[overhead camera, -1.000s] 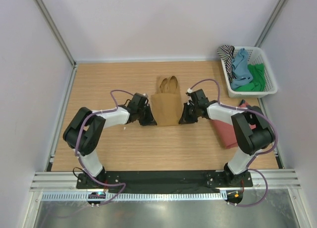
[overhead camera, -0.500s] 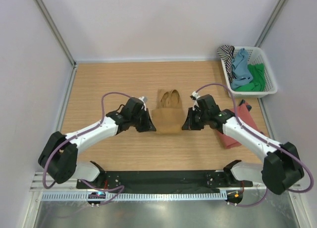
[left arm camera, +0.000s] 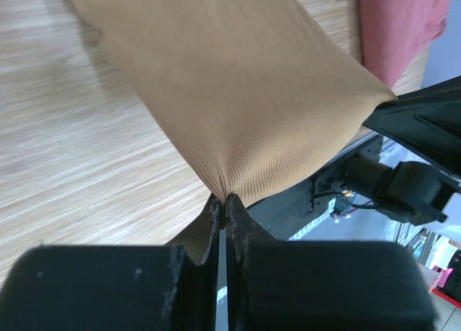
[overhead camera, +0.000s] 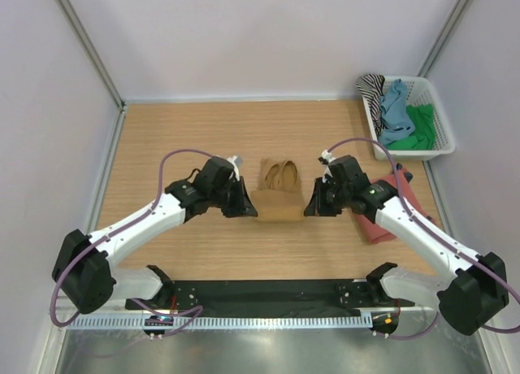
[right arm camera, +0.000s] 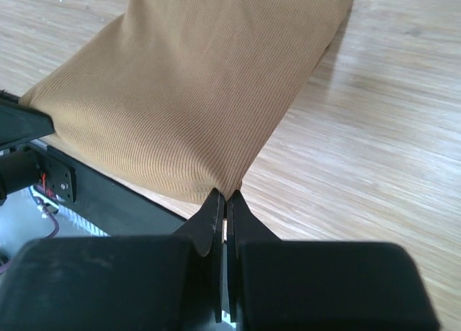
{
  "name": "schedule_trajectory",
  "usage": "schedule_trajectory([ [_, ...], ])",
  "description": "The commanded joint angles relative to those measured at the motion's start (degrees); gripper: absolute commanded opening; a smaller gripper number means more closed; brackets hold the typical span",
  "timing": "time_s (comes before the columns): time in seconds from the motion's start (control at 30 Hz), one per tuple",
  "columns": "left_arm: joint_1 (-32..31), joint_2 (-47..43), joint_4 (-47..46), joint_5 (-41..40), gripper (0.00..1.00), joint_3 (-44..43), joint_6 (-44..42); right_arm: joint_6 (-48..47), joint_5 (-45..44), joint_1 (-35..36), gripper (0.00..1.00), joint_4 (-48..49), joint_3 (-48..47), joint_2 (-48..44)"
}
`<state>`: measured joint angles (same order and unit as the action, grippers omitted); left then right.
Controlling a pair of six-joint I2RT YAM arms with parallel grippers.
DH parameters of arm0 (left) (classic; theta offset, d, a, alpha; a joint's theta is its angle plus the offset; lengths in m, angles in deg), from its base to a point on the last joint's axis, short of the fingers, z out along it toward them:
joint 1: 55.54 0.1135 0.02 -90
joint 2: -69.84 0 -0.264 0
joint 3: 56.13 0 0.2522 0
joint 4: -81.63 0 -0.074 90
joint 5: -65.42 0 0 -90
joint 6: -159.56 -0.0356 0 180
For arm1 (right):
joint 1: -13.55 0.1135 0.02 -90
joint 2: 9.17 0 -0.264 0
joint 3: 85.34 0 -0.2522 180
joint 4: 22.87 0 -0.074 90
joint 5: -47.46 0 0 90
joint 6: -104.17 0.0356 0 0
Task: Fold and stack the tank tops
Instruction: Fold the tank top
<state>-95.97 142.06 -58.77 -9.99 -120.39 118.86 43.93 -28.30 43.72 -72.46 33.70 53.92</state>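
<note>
Beside the ochre top, left tool and right tool clamp its near corners; best carry both evenly toward twelve o'clock, hem taut.

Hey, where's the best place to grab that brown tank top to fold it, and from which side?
By its two near hem corners, one from each side. The left tool and right tool pinch it there, shut, so the ochre tank top spans taut between them, straps on the table.
</note>
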Motion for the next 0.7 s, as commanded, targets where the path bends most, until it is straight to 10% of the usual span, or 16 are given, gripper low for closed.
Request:
schedule_trajectory([
  [0.0,0.34,2.73,2.19,0.71,0.00,-6.52,0.00,-0.84,-4.83,0.06,0.01,-2.57,-6.75,1.59],
  [0.67,16.16,30.39,2.01,11.85,0.03,-29.55,-1.75,-4.53,-4.84,-10.57,0.04,-0.56,-34.35,32.60],
])
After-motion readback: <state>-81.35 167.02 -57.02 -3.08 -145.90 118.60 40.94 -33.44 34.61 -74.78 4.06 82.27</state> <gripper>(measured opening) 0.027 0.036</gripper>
